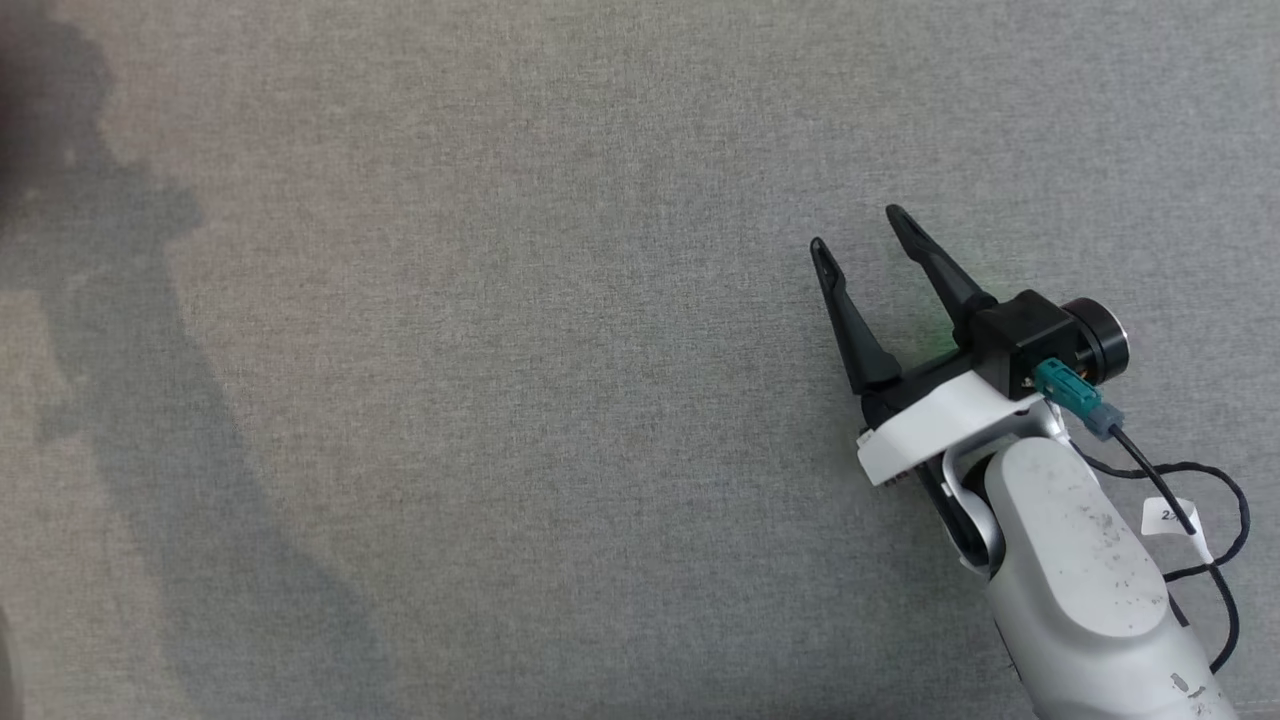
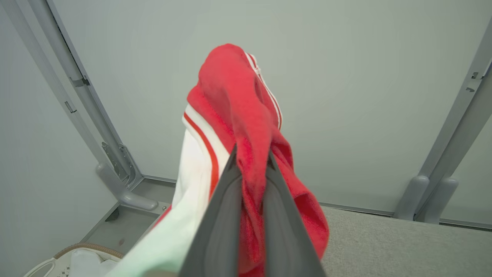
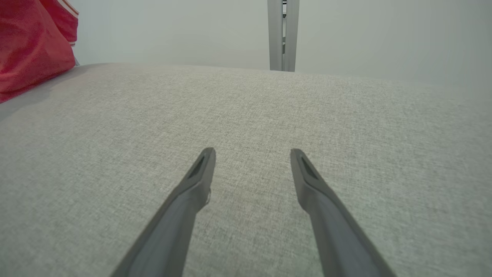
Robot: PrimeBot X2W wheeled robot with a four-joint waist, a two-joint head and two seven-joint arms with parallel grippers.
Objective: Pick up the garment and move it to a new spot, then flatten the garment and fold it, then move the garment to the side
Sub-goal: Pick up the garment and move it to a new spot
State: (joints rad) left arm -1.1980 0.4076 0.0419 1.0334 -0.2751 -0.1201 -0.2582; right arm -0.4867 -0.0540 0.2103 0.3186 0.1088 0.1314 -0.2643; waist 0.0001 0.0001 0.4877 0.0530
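1. The grey cloth-covered surface (image 1: 500, 400) lies bare across the head view. A long soft shadow (image 1: 130, 400) runs down its left side.
2. In the left wrist view, a pale wall (image 2: 346, 77) with grey frame posts stands behind the work, at the surface's far edge.
3. The garment (image 2: 238, 96) is off the surface, bunched and hanging from the left hand with the wall behind it. Red fabric mounds up past the fingertips and spills to either side. The white sleeve (image 2: 192, 181) with its red stripe droops on one side.
4. The right hand (image 1: 855, 228) hovers low over the right part of the surface. Its fingers are spread wide with nothing between them, as the right wrist view confirms (image 3: 251, 151).
5. The left hand (image 2: 251, 154) has its fingers pressed together, pinching a thick fold of the red fabric.
6. The step in hand looks like the pick-up and carry.
   - The pinch seems to hold several bunched layers rather than one edge, so it could slip; the grip should stay firm and the move smooth.
   - Raise the garment until its trailing cloth clears the surface, then carry it over the bare middle.
   - Lower it while drawing sideways so the fabric lays out rather than piling.
   - The spread right hand is well placed to catch a free corner.
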